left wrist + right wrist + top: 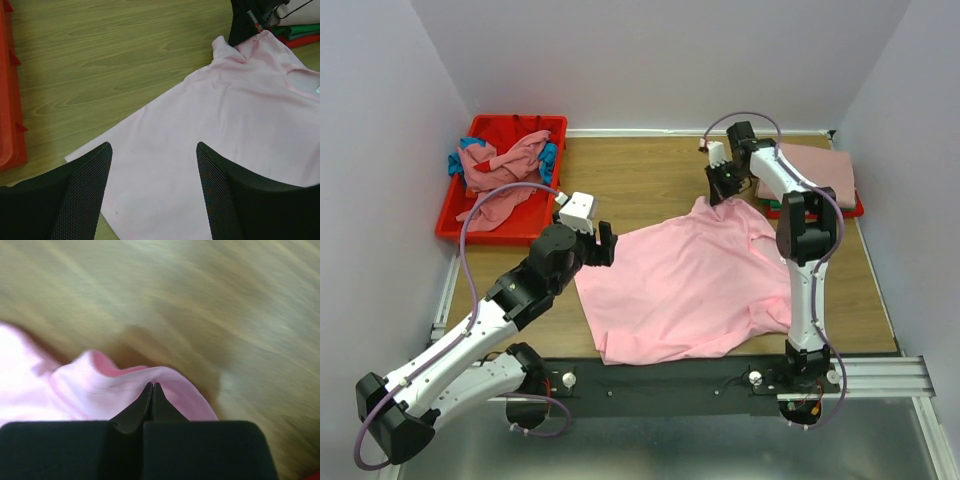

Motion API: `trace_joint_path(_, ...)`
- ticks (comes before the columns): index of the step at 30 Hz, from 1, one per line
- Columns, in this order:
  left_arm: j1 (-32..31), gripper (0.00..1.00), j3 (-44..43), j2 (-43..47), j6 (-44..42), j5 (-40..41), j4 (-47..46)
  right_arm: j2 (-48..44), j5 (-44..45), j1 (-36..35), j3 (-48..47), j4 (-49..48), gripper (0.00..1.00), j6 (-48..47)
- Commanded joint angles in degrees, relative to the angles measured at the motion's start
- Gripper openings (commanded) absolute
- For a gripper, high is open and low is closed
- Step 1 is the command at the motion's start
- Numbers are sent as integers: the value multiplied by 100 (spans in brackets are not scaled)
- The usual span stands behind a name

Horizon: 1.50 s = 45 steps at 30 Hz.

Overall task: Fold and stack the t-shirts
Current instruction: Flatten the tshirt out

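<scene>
The bright pink cloth t-shirt (690,285) lies spread at the centre of the wooden surface (650,180). My right gripper (718,195) is clamped on its upper edge, and the cloth runs down-left from there. My left gripper (605,245), jaws apart, hovers at the left edge.

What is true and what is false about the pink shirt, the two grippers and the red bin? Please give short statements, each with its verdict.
1. The right gripper is shut on an edge of the pink t-shirt. True.
2. The left gripper is clamped on that shirt. False: it is open over it and holds nothing.
3. The red bin is empty. False: crumpled shirts lie in it.
4. Folded shirts lie stacked at the far right of the table. True.
5. The pink t-shirt is already folded. False: it lies spread out.
</scene>
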State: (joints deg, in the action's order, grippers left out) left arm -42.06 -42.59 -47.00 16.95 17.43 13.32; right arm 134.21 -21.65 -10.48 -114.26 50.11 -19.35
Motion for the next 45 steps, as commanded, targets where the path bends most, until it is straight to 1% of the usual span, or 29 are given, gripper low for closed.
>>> trace_joint_path(1,23,76,31,86,-25,199,-23,-808,-769,-349,131,-27,0,-419)
trace_joint_path(2,23,76,23,86,-34,199,-14,-1113,-884,-393,201,-19,0,-472)
trace_joint_path(5,23,76,23,104,-16,226,-14,-1624,-1411,-472,596,-36,0,-744)
trace_joint_path(6,23,76,22,112,-16,217,-14,-1931,-1717,-481,737,-27,0,-919)
trace_joint_path(7,23,76,31,112,-16,217,-14,-2117,-1868,-481,947,-19,1,-1017)
trace_joint_path(8,23,76,31,130,-8,226,-23,-2432,-2087,-499,1367,-1,2,-1253)
trace_joint_path(9,23,76,23,139,-8,234,-14,-2435,-2089,-499,1641,34,3,-1255)
trace_joint_path(10,23,76,22,148,-8,234,-14,-2748,-2219,-508,1878,208,10,-1673)
trace_joint_path(11,23,76,22,148,-16,217,-5,-2864,-2256,-516,2377,332,14,-1894)
trace_joint_path(12,23,76,22,156,-8,243,-5,-3109,-2265,-516,2608,490,19,-2419)
trace_joint_path(13,23,76,22,165,1,235,-5,-3199,-2247,-516,2819,874,24,-2676)
trace_joint_path(15,23,76,40,191,-7,234,-23,-3427,-2055,-508,3485,1071,25,-2941)
trace_joint_path(17,23,76,49,200,-8,199,-40,-3875,-1843,-490,3953,1142,27,-3179)
trace_joint_path(18,23,76,49,183,-34,199,-49,-4024,-1825,-499,4294,1142,33,-3206)
trace_joint_path(19,23,76,40,165,-43,182,-58,-4278,-1799,-499,4376,1107,48,-3189)
trace_joint_path(20,23,76,40,148,-43,182,-49,-4368,-1790,-490,4420,1054,53,-3110)
trace_joint_path(21,23,76,31,121,-51,164,-49,-4447,-1799,-473,4395,1019,55,-2918)
trace_joint_path(23,32,76,31,104,-51,164,-40,-4535,-1738,-403,4298,616,56,-2532)
trace_joint_path(24,32,76,23,112,-43,164,-40,-4518,-1607,-367,4246,423,56,-2077)
trace_joint_path(25,32,76,22,121,-34,182,-40,-4466,-1519,-341,4088,90,56,-1881)
trace_joint_path(27,32,76,40,182,-8,191,-23,-4106,-1256,-288,3912,-79,56,-1494)
trace_joint_path(30,32,76,49,270,1,234,-31,-3666,-877,-288,3709,-98,53,-1299)
trace_joint_path(34,31,76,49,315,19,252,-23,-3665,-149,-279,3981,-247,53,-1080)
trace_joint_path(40,32,76,40,244,-34,156,-49,-3973,230,-209,4595,-282,53,-764)
trace_joint_path(45,32,76,40,262,-43,129,-58,-3894,328,-217,4851,-414,53,-473)
